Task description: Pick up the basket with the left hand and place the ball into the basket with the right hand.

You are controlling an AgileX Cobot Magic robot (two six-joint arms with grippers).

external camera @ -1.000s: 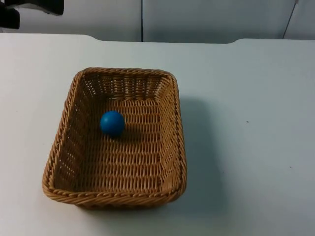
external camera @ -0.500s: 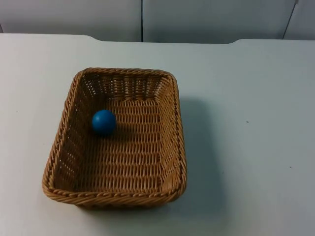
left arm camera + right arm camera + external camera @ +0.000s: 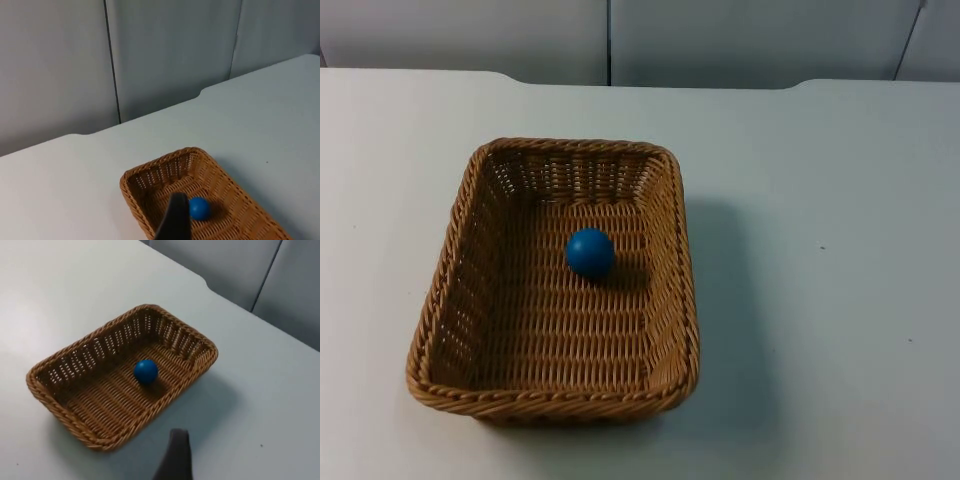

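A rectangular wicker basket (image 3: 556, 280) sits flat on the white worktop (image 3: 820, 250), nearer the worktop's front edge than the grey partition wall (image 3: 720, 40) at the back, and somewhat toward the left side. Its long sides run from front to back. The woven rim is unbroken all the way round and nothing touches it.

The blue ball (image 3: 590, 252) lies inside the basket, on the woven floor. It rests in the rear half of the basket, a little closer to the right wall than to the left, and clear of every wall. A soft shadow falls on the weave just beside it.

In the left wrist view the basket (image 3: 200, 200) appears with the ball (image 3: 199, 208) on its floor, and one black fingertip of the left gripper (image 3: 173, 220) stands in front of the basket, just left of the ball. The gripper is raised well above the worktop and holds nothing; whether its fingers are spread or pressed together cannot be told.

In the right wrist view the whole basket (image 3: 120, 390) is seen from above with the ball (image 3: 145, 371) near the middle of its floor. One black fingertip of the right gripper (image 3: 174, 457) shows over bare worktop, apart from the basket's rim. This gripper also holds nothing, and the state of its fingers cannot be told either.
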